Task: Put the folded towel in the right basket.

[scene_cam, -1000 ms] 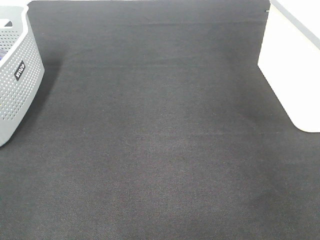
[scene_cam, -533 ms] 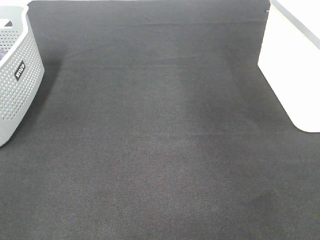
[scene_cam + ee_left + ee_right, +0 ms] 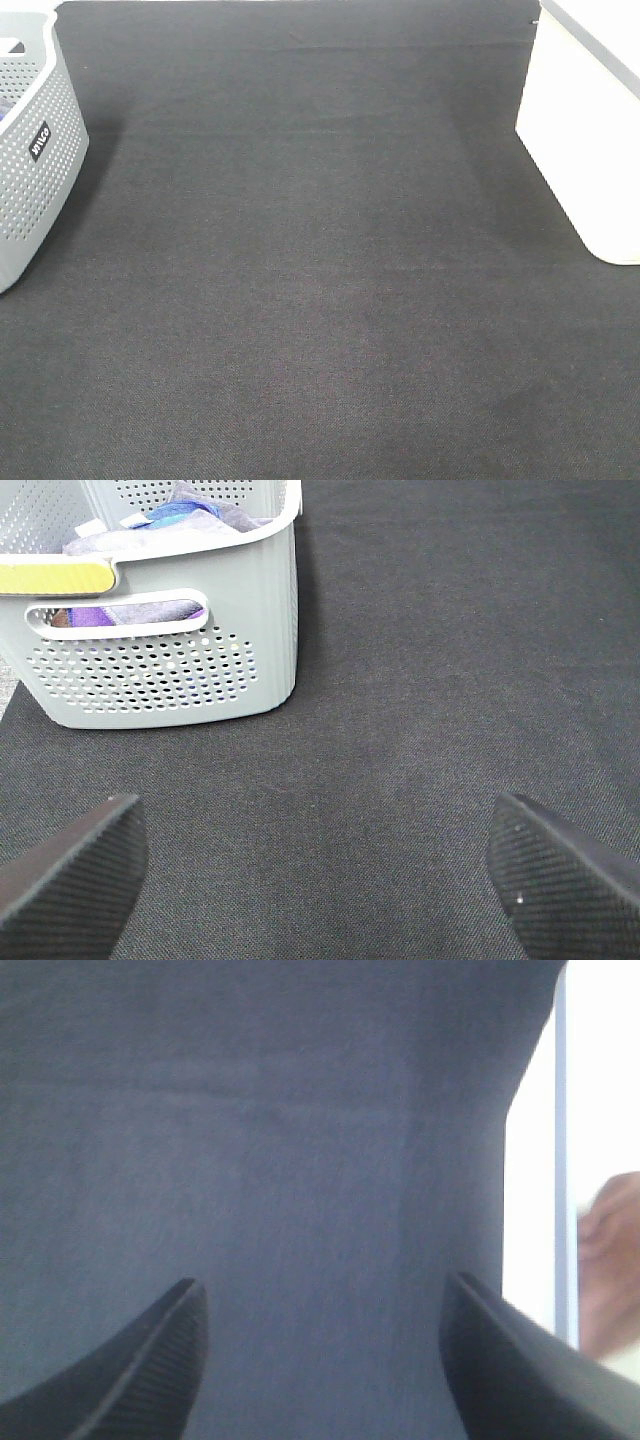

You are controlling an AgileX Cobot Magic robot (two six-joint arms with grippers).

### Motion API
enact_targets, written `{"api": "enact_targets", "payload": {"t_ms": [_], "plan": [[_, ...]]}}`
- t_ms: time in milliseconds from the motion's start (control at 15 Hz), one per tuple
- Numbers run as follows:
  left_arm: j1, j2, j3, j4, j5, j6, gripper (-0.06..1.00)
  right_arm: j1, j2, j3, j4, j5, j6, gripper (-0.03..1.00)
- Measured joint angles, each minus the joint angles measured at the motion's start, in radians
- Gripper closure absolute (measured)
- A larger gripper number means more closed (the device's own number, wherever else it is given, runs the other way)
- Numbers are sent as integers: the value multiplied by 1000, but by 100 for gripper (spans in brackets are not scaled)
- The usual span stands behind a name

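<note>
The grey basket (image 3: 25,200) bears a small black label (image 3: 38,141) whose white letters are too small to read.

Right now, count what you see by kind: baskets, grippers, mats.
Baskets: 2, grey basket and white basket
Grippers: 2, left gripper and right gripper, both open
Mats: 1, black mat
Total: 5

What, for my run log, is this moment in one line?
left pincer open, empty | right pincer open, empty | grey basket holds cloths | white basket at right
</note>
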Motion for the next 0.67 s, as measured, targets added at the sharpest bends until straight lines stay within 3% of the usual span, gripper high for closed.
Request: {"api": "enact_targets", "payload": {"t_ms": [400, 667], "plan": [[0, 0, 0, 0, 0, 0, 7, 0, -377, 495, -72, -1, 5, 34], [0, 0, 0, 0, 0, 0, 7, 0, -719, 933, -116, -1, 26, 34]]}}
